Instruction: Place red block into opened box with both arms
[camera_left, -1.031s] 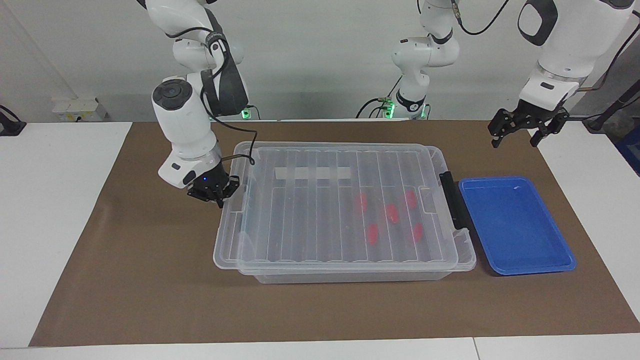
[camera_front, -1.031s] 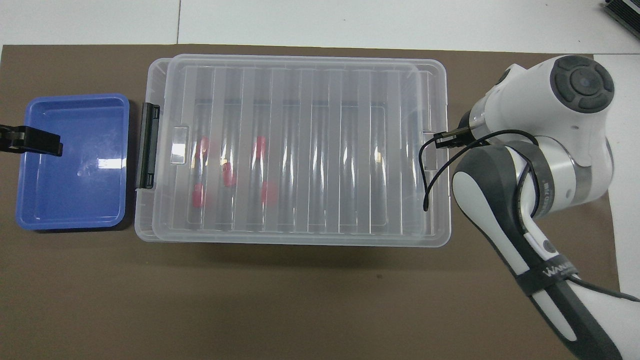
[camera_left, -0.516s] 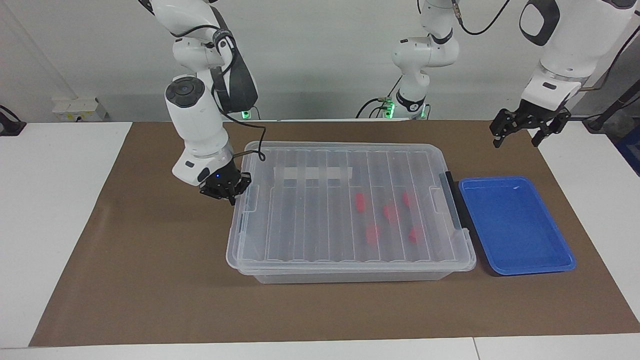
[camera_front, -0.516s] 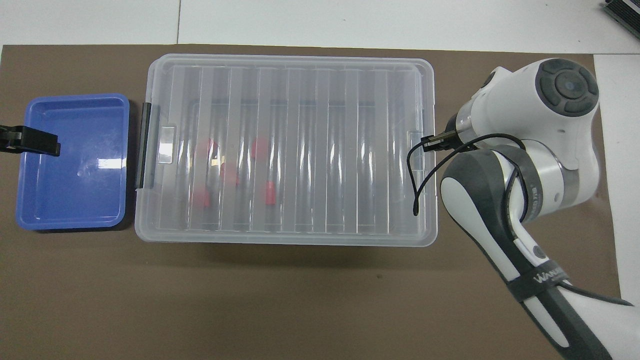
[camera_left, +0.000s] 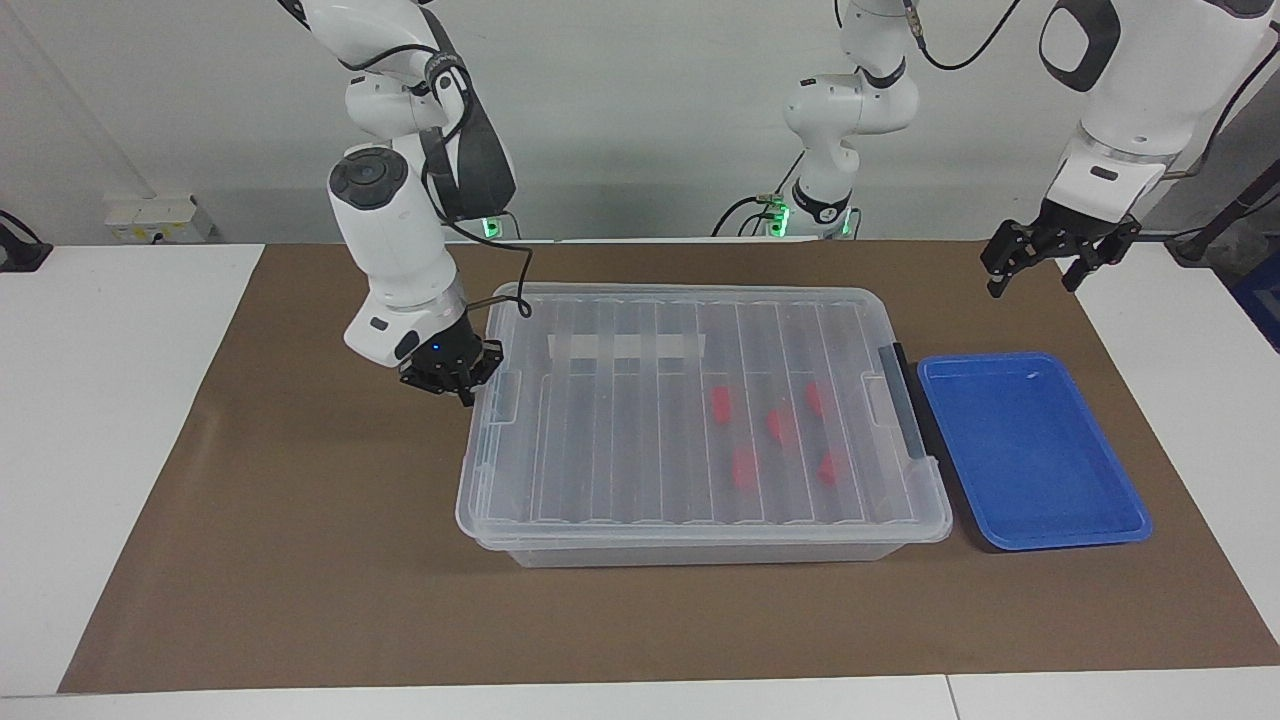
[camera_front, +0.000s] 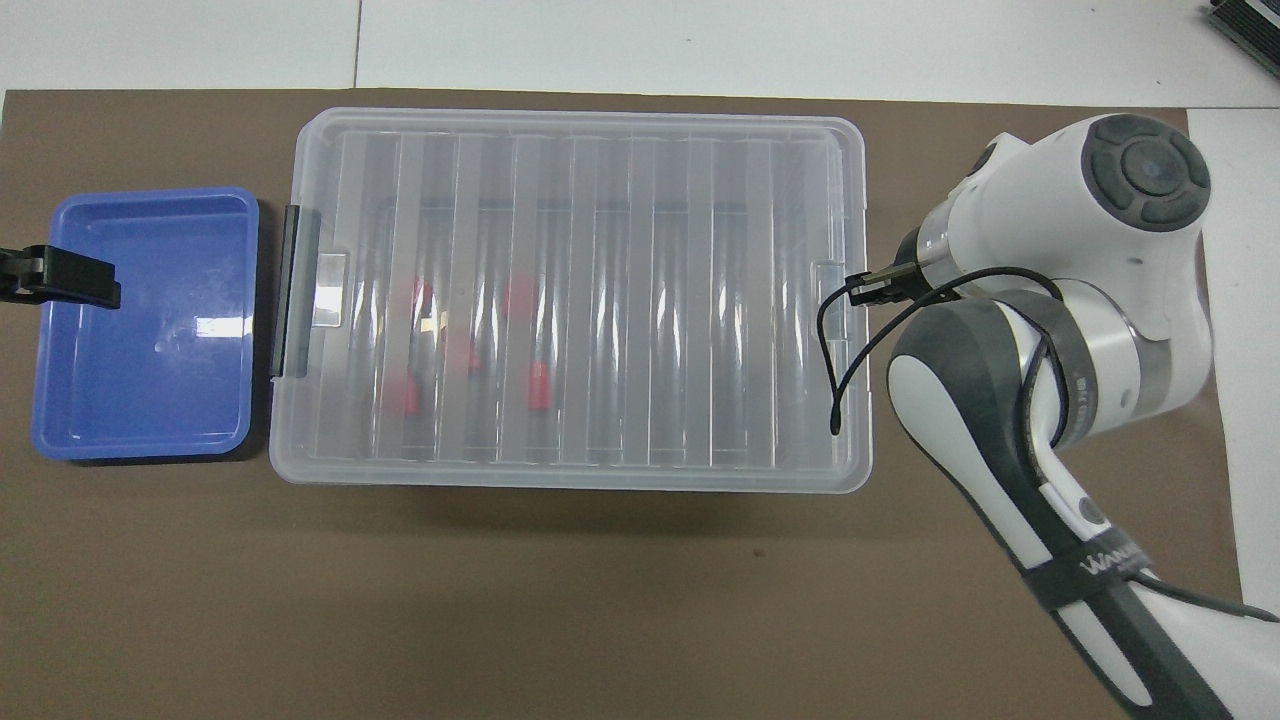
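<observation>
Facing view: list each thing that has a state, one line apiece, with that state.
box: shut, lid on.
lid: lying flat on the box.
red blocks: five, inside the box.
blue tray: empty, beside the box.
right gripper: shut, at the lid's end.
left gripper: open, raised, holding nothing.

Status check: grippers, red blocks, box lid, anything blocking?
Right gripper shut, at clear plastic box's end rim. Left gripper open, waiting above blue tray. Ribbed clear lid on, covering small red blocks.
</observation>
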